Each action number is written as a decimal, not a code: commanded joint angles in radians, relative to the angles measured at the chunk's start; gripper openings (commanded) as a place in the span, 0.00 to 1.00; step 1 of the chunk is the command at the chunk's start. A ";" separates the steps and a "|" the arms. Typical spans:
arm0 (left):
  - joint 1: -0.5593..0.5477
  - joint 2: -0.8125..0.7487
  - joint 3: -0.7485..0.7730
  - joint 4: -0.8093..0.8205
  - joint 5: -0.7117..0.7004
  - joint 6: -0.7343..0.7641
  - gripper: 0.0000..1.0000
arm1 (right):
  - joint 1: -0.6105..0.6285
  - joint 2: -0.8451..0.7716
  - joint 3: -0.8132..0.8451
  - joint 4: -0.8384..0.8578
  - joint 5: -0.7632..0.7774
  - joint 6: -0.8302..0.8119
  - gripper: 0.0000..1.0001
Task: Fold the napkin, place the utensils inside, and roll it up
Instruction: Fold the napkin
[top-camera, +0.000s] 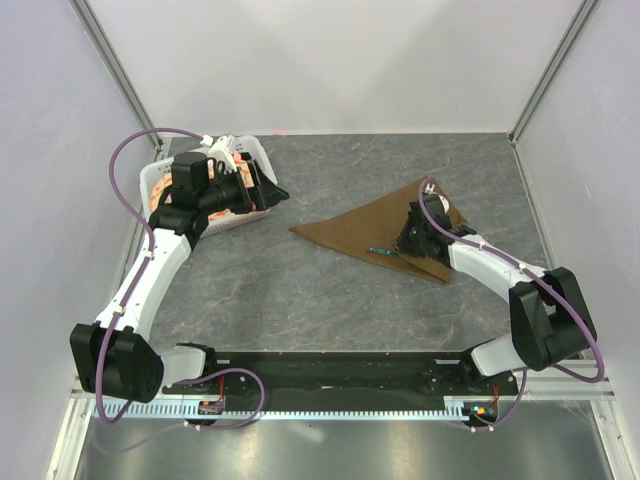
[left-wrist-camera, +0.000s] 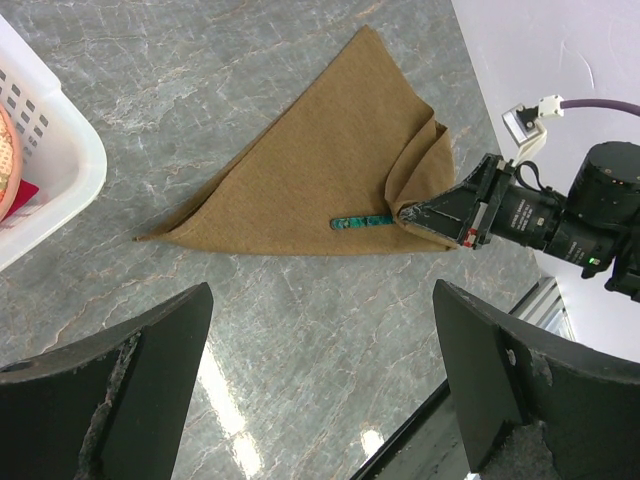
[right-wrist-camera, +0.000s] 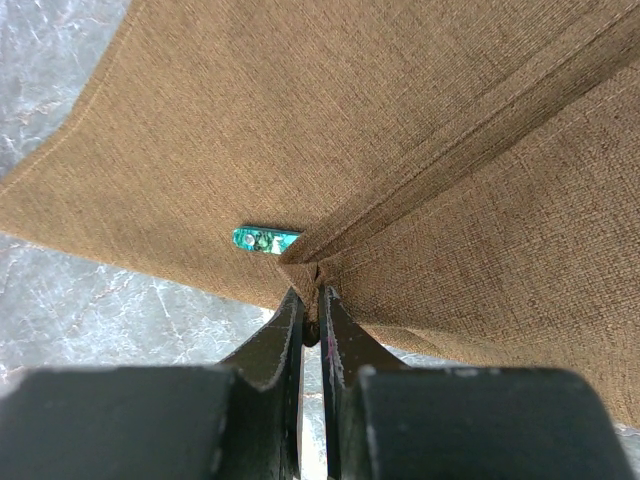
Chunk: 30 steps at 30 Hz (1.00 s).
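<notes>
R tool (right-wrist-camera: 311, 300): clenched on a thin pinch of napkin (right-wrist-camera: 430, 120) flap, lower centre of wrist view. Utensil (right-wrist-camera: 265, 239): teal handle end shows just left of the pinch, head hidden under flap, close to napkin's lower edge. Napkin is folded to a triangle, right of centre on worktop (top-camera: 300, 290). L tool (top-camera: 265, 190): released, wide, upper left by white basket (top-camera: 160, 185), well apart. Risks: pinch slips off cloth; pull drags the unpinned napkin whole; utensil slides out.
</notes>
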 joint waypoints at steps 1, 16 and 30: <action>0.004 0.008 -0.002 0.035 0.024 -0.018 0.98 | 0.017 0.015 0.026 0.038 0.021 0.012 0.00; 0.004 0.014 -0.003 0.037 0.020 -0.017 0.98 | 0.063 0.129 0.090 0.053 -0.005 -0.020 0.05; 0.002 0.028 -0.008 0.037 0.006 -0.014 0.98 | 0.029 0.000 0.248 -0.160 0.039 -0.117 0.62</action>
